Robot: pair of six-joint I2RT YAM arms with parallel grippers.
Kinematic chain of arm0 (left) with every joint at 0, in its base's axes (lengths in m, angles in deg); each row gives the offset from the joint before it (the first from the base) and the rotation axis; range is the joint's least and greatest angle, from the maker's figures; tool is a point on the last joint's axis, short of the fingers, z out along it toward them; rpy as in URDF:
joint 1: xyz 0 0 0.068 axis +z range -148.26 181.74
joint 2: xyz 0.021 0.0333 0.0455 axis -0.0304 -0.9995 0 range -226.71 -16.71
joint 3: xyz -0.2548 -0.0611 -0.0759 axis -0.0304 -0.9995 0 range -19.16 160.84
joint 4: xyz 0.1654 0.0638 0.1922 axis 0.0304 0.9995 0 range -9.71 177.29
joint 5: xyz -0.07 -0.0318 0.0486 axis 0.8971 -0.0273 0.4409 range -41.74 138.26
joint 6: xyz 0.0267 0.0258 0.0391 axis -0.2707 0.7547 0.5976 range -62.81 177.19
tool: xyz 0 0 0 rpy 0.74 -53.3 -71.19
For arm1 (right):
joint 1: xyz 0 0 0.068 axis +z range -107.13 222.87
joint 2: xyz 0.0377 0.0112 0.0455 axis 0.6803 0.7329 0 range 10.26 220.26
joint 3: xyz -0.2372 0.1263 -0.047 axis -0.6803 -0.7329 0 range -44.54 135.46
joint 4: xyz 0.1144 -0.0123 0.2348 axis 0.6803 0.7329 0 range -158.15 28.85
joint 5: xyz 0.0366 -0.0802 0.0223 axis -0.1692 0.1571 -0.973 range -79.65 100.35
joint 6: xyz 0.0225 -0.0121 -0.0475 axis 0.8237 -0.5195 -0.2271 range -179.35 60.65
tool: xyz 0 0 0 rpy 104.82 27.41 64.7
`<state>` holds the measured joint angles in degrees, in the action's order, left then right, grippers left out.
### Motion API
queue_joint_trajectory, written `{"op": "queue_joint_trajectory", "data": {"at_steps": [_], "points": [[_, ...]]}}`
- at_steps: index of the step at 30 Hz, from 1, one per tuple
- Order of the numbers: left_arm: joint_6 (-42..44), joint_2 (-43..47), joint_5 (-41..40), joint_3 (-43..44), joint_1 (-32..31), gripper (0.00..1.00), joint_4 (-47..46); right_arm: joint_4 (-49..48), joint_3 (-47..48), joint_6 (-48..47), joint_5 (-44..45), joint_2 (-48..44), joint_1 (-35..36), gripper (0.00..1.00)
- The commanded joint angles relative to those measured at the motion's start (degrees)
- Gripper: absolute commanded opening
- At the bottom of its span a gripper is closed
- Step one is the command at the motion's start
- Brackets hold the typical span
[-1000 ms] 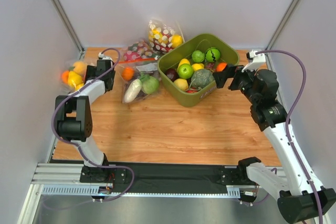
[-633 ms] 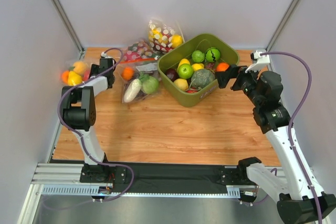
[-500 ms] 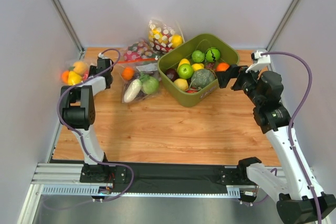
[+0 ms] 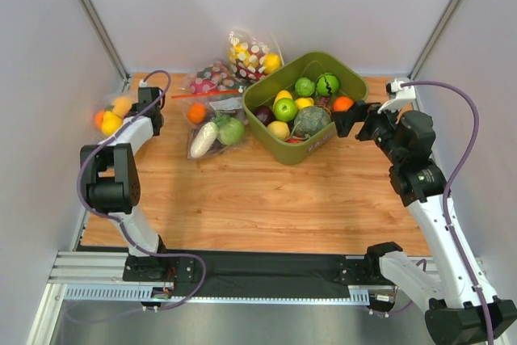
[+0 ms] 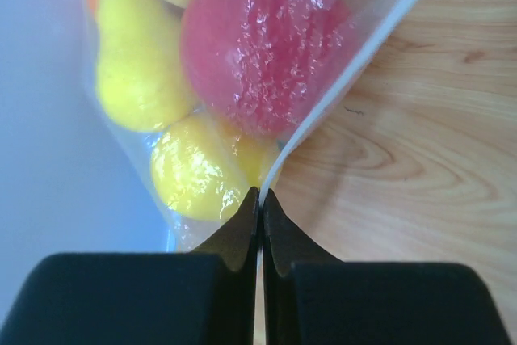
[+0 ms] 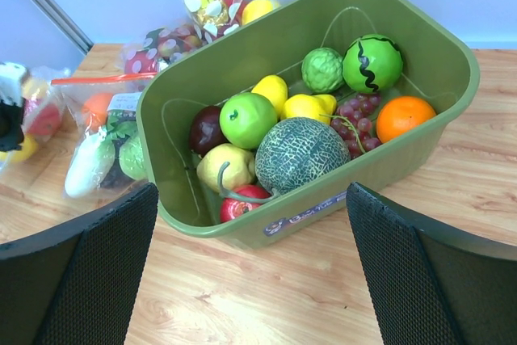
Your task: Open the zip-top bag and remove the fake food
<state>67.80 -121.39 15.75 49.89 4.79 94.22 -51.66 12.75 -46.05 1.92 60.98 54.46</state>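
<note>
Leftward and farther back than a second ago, the left wrist now sits near the desk's far-left corner; the right arm has barely shifted. The left pincer is pressed together on the pale zip strip of the zip-top bag, which lies against the left wall at the desk's edge. Through the clear plastic the fake food shows: a red ball, a yellow pear and another yellow piece, touching one another.

Just right of that wrist lies a bag with a red zip strip, holding white and green vegetables. A white-spotted bag leans on the back wall. The green bin beside them holds apples, a melon, grapes and an orange. The left forearm reaches up along the left wall with its elbow bent. The right arm stretches forward with its pincer spread wide, hovering just right of the bin. A label on the bin's near wall is too small to read.
</note>
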Motion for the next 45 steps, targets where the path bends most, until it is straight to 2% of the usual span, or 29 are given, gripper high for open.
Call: {"op": "queue_joint_trajectory", "data": {"at_steps": [1, 11, 15, 22, 28, 36, 45], "points": [[-6.1, 9.7, 5.2, 0.6, 0.4, 0.0, 5.7, -2.6, -0.7, 0.8, -2.2, -0.4, -0.3, 1.0], [-19.5, 31.2, 25.6, -2.2, 0.1, 0.0, 13.0, -3.4, -0.9, -1.3, -9.0, 2.4, -0.3, 1.0], [-21.5, 37.8, 25.9, -4.2, -2.4, 0.0, 15.9, -3.7, 0.2, -3.0, -12.1, 4.2, 2.0, 1.0], [-26.8, 49.7, 31.8, -6.2, -7.9, 0.0, 19.0, -3.9, 4.2, -7.8, -4.1, 10.0, 18.7, 1.0], [-34.1, 56.0, 37.5, -7.4, -11.1, 0.0, 19.0, -3.5, 8.8, -8.0, -1.2, 14.8, 26.4, 1.0], [-44.6, 57.8, 34.1, -12.5, -22.9, 0.0, 9.6, -11.9, 9.9, -9.5, 3.9, 18.2, 38.1, 1.0], [-49.2, 52.6, 22.2, -12.0, -37.9, 0.0, 4.9, -16.0, 9.1, -15.8, 4.3, 23.3, 43.9, 1.0]]}}
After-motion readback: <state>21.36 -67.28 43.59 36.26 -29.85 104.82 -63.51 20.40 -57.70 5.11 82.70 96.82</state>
